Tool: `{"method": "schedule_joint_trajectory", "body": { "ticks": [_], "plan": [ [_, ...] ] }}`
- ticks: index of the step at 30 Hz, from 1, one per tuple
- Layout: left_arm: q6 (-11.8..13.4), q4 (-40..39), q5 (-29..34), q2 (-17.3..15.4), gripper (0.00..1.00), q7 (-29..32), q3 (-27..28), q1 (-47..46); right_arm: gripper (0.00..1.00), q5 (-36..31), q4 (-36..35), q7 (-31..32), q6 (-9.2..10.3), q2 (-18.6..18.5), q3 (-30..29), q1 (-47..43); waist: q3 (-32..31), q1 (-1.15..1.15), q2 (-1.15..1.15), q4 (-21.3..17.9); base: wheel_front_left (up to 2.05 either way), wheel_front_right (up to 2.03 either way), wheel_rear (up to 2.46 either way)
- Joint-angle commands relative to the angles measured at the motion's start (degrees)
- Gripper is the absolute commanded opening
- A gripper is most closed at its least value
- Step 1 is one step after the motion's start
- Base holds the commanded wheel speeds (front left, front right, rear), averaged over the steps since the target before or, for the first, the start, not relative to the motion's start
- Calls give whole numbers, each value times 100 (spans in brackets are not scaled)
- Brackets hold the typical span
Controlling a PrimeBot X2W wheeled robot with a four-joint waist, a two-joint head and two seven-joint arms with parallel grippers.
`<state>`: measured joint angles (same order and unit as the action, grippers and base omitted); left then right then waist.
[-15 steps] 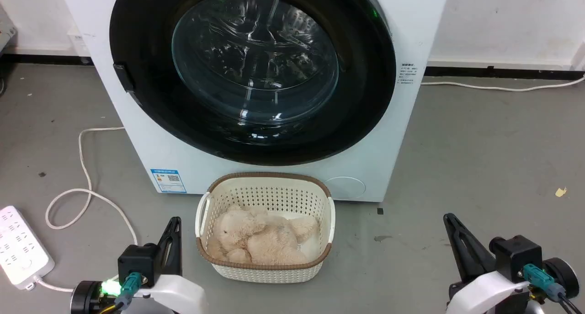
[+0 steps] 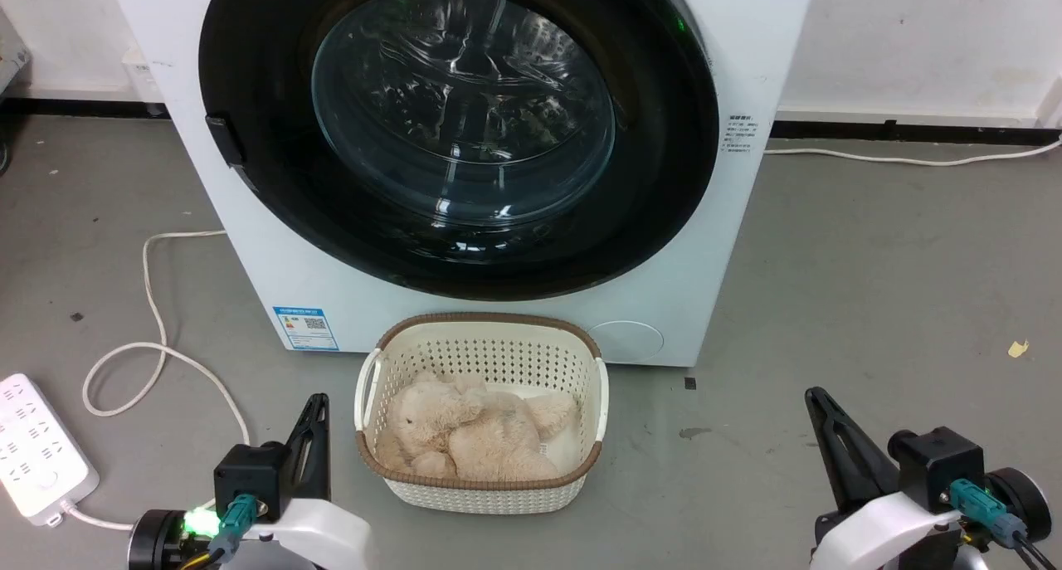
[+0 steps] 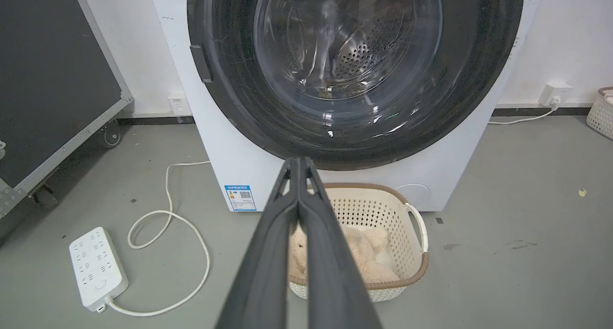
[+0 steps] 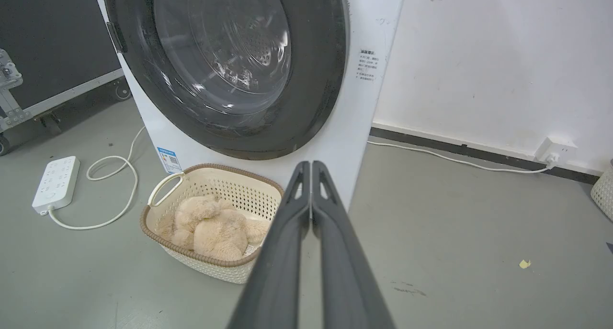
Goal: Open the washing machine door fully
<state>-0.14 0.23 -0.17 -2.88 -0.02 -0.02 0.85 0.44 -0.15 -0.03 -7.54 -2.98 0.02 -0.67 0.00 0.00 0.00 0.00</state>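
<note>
The washing machine door [image 2: 460,130] is seen closed, lying flush against the front of the white machine [image 2: 747,47], with its glass bowl window centred in the glossy black ring and a small dark handle tab [image 2: 224,141] set at its left edge. Just below it, on the grey floor [image 2: 871,288], a cream perforated basket [image 2: 481,325] is placed close before the machine's base, with a beige plush toy [image 2: 473,437] lying inside. The left gripper [image 2: 317,404] and the right gripper [image 2: 817,400] are held low and well apart from the door, one to each side of the basket — each with its two fingers pressed together, nothing being gripped.
</note>
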Motion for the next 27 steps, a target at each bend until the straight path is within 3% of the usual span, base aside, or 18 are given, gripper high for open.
{"method": "schedule_joint_trajectory", "body": {
  "ticks": [1, 19, 20, 27],
  "plan": [
    [14, -23, 17, 1, 0, 2, 2, -85, 0, -44, 15, 3, 5, 11, -2, 67, 0, 0, 0, 0, 0, 0, 0],
    [14, -23, 17, 1, 0, 2, 2, -85, 0, -44, 15, 3, 5, 11, -2, 67, 0, 0, 0, 0, 0, 0, 0],
    [-2, 5, -9, 1, 100, 0, 6, 0, 100, 10, 31, -17, 0, 3, -16, -1, 0, 0, 0, 0, 0, 0, 0],
    [14, 17, -7, 1, 100, -50, -18, 9, 100, 42, 41, -50, -1, 1, -21, -10, 3, 0, 0, -1, 0, 0, 0]
  ]
}}
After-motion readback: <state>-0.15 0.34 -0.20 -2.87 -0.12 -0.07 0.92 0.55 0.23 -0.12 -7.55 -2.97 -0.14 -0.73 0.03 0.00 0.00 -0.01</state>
